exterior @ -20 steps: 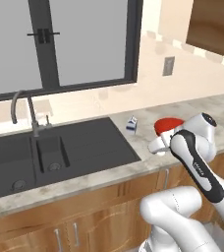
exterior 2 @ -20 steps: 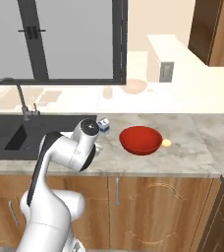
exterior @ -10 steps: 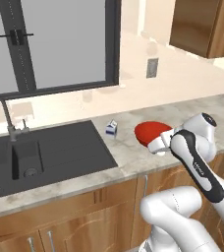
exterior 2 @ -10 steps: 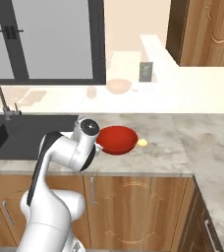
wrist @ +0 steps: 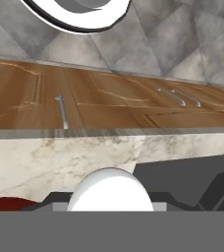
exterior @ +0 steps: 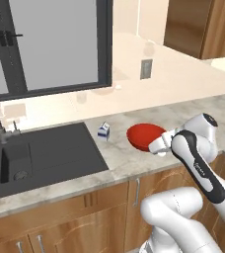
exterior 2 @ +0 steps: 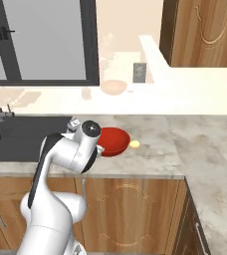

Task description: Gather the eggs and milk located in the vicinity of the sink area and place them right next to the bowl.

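A simulated kitchen with a marble table set over wooden cabinets. The landmark is the red bowl (exterior: 145, 136), wide and shallow, standing on the table about midway between its front and back edges.

Left of the bowl, between it and the dark sunken sink (exterior: 40, 155), stands the milk (exterior: 103, 131), a small white carton with blue marks and a gabled top, upright and apart from both. On the bowl's far side from the sink, just beside its rim, lies one pale yellow egg (exterior 2: 134, 144), which looks already placed.

The white arm is folded low in front of the bowl, its wrist overlapping the bowl's near edge. The end effector (exterior: 160, 147) sits there. In the hand view a smooth white rounded shape (wrist: 110, 191) sits right where the finger tips would rise, with a sliver of red bowl at the lower left. It may be an egg in the grip, but whether the fingers are clenched on it or released cannot be told.

The carton is probably light and fairly stiff, though its thin walls could dent. Its flat side faces below the gable would give the surest hold, and it may tip if nudged. An egg is light, smooth, slippery and fragile, best pinched gently across its middle and set down softly so it does not roll.
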You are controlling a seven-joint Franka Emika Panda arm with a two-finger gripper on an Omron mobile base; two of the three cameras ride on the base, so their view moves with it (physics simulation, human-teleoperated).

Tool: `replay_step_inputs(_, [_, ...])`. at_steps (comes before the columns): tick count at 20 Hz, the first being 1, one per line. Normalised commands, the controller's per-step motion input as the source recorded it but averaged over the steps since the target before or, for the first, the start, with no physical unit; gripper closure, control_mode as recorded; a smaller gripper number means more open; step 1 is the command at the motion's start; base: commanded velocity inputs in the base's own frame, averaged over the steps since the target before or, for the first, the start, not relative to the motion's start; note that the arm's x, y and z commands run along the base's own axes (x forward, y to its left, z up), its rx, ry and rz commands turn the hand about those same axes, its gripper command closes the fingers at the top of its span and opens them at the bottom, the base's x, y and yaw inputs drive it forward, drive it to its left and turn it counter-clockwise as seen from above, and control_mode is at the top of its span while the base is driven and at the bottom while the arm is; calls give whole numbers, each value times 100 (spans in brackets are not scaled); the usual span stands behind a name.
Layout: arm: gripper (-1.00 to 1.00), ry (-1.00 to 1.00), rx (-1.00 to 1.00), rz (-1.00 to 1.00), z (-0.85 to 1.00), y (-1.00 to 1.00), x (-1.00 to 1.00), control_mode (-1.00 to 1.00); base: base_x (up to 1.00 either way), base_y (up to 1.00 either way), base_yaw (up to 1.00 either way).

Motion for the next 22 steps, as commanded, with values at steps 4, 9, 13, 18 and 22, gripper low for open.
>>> replay_step_inputs(4, [100, 0, 0, 0, 0, 0, 0, 100, 18, -23, 2])
replay_step_inputs(9, [100, 0, 0, 0, 0, 0, 0, 100, 30, -26, 2])
replay_step_inputs(13, [100, 0, 0, 0, 0, 0, 0, 100, 35, -36, 0])
replay_step_inputs(18, [100, 0, 0, 0, 0, 0, 0, 100, 40, -39, 0])
replay_step_inputs(22, [100, 0, 0, 0, 0, 0, 0, 100, 35, -33, 0])
